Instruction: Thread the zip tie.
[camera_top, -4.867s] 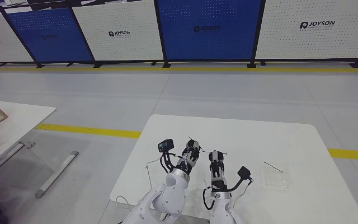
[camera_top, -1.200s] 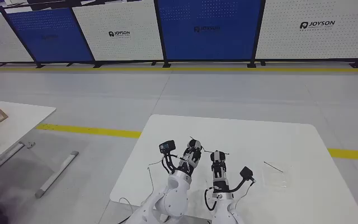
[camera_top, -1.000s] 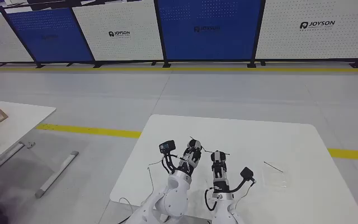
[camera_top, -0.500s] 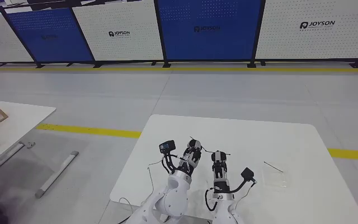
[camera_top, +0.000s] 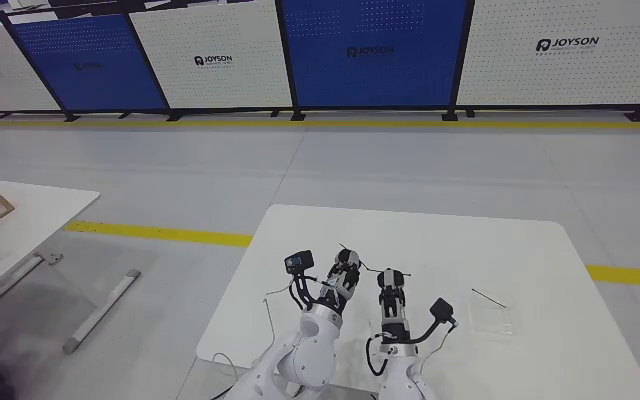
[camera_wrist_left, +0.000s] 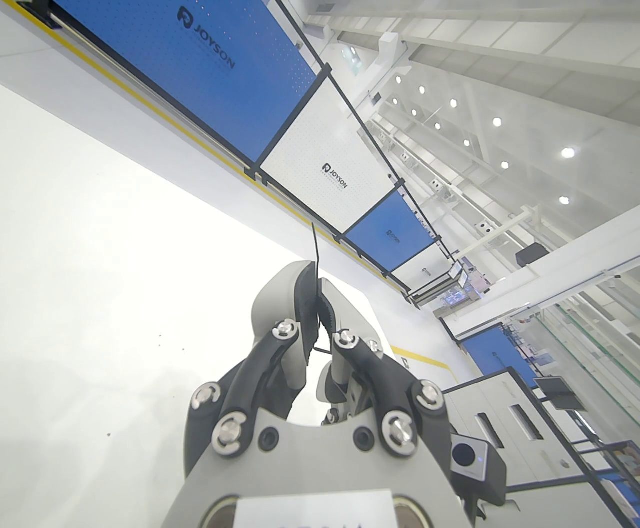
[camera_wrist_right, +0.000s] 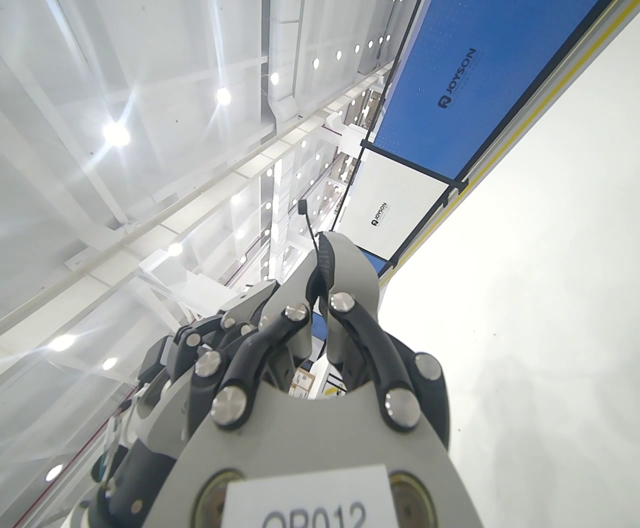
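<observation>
Zip tie (camera_wrist_left: 314, 245) held above the bench (camera_top: 480, 240) | tail clamped in left tool (camera_wrist_left: 315, 280), head end clamped in right tool (camera_wrist_right: 319, 252) | both tools all but motionless this past second | tail apparently still unthreaded, alignment pending

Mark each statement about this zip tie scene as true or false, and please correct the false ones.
1. The left gripper is shut on a thin black zip tie. True.
2. The right gripper is open and empty. False: it is shut on a zip tie, and the small head sticks out past its fingertips.
3. A clear tray lies on the white table, on the right arm's side. True.
4. The tail is already threaded through the head. False: nothing passes through the head in the right wrist view.
</observation>
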